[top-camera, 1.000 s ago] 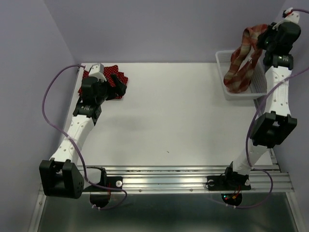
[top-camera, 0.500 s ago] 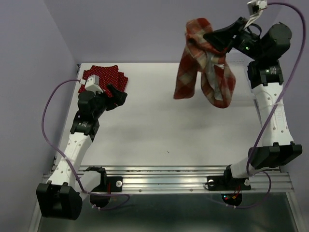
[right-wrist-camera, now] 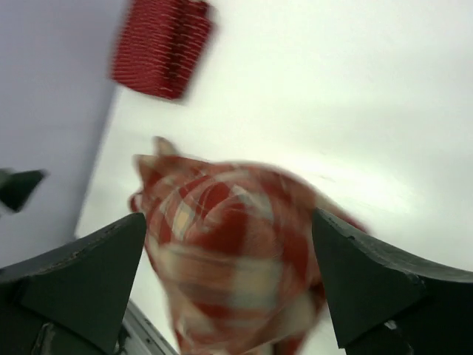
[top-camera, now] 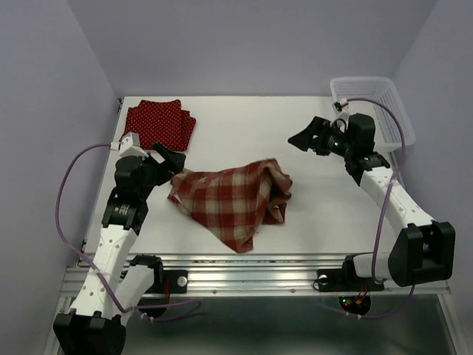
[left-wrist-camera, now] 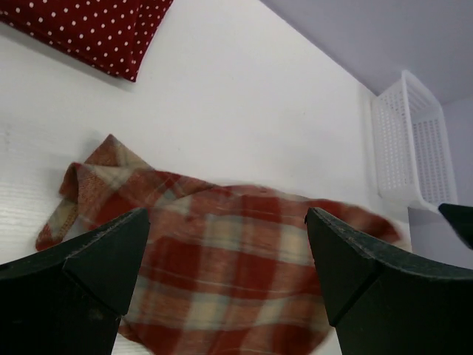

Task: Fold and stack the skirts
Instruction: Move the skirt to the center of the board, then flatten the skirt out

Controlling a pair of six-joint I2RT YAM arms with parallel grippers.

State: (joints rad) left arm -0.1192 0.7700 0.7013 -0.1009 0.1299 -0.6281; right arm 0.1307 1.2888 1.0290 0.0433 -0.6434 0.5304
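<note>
The plaid skirt is seen from above lying rumpled and unfolded on the tabletop, towards the middle of its near edge. The polka-dot skirts are laid folded at the far left corner, one on the other as far as can be told. The left pincer is held wide open with nothing in it, just beside the plaid skirt's left corner. The right pincer is likewise spread and empty, well apart from the cloth, between it and the basket at the far right corner.

From the left wrist, the plaid skirt is framed between the parted jaws and no cloth is gripped. An edge of the polka-dot skirts is seen beyond, apart from it.

From the right wrist the picture is blurred. The plaid skirt is made out beyond the open, empty jaws, untouched by them.

The task is judged about two thirds done. Two skirts are folded and stacked, and the plaid one is left to be flattened, folded and set on the pile.
</note>
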